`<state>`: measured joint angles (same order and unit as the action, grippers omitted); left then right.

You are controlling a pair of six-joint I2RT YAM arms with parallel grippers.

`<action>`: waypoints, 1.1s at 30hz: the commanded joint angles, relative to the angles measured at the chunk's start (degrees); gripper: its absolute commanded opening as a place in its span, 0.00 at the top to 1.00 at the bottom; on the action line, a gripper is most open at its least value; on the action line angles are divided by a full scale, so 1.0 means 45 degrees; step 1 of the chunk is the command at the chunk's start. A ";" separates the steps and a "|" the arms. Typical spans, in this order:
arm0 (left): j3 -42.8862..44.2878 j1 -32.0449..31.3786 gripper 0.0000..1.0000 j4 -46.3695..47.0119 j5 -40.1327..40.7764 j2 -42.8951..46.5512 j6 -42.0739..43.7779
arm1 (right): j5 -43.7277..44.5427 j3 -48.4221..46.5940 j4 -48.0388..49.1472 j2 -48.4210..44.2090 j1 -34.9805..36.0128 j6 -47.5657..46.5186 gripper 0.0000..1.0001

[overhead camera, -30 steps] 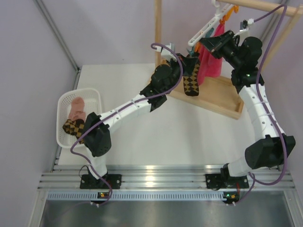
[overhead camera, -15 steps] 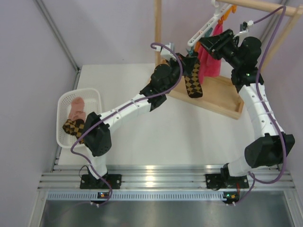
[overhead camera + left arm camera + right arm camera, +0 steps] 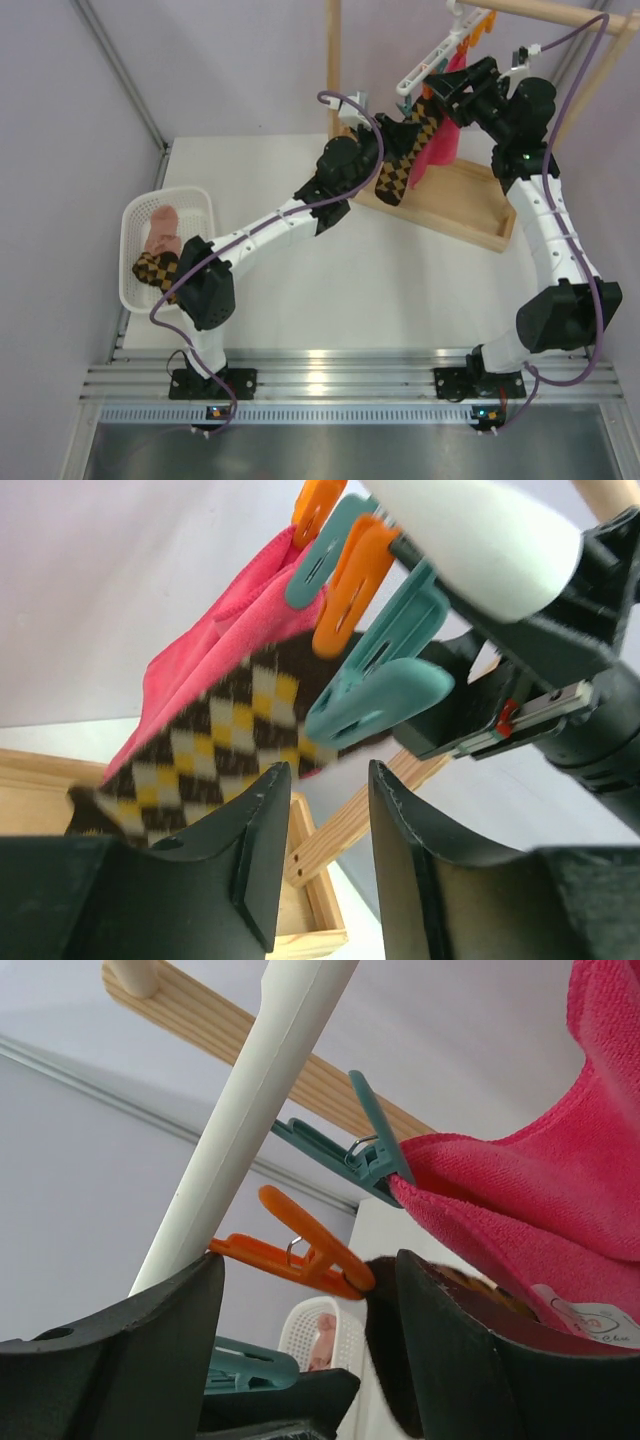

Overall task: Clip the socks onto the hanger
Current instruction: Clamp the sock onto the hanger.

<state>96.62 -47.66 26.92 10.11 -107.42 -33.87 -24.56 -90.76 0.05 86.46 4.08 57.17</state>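
Lilac walls [image 3: 230, 70] back diamond-checked sock [image 3: 405, 160] (knit) and hanger [image 3: 435, 62].

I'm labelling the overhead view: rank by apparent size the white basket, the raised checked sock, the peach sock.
1. white basket
2. raised checked sock
3. peach sock
Last two unsure: checked one is nearer the camera, peach one partly covered.

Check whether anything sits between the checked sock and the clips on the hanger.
Nothing visible does. In the left wrist view one end of the sock lies against a teal clip of the hanger. The pink cloth hangs close behind the sock, and the right gripper flanks the neighbouring orange clip; neither sits between.
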 commanded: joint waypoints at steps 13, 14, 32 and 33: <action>-0.3110 0.0083 0.43 0.1614 -0.2108 0.2813 0.1664 | -0.0946 0.1281 0.2194 -0.1301 -0.0808 -0.1352 0.31; -0.3324 0.0102 0.42 0.1655 -0.2129 0.2912 0.2189 | -0.1085 0.1321 0.2234 -0.1457 -0.0808 -0.1627 0.32; -0.1472 0.0473 0.40 0.2494 -0.4199 0.1469 0.5102 | -0.2785 0.1321 0.2293 -0.1868 -0.0808 -0.4189 0.37; -0.1374 0.0474 0.41 0.2495 -0.4084 0.1371 0.5220 | -0.2805 0.1360 0.2312 -0.1888 -0.0808 -0.4130 0.37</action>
<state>87.53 -45.89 33.58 -7.79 -99.94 -14.31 -35.40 -83.57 7.27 79.85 0.82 40.01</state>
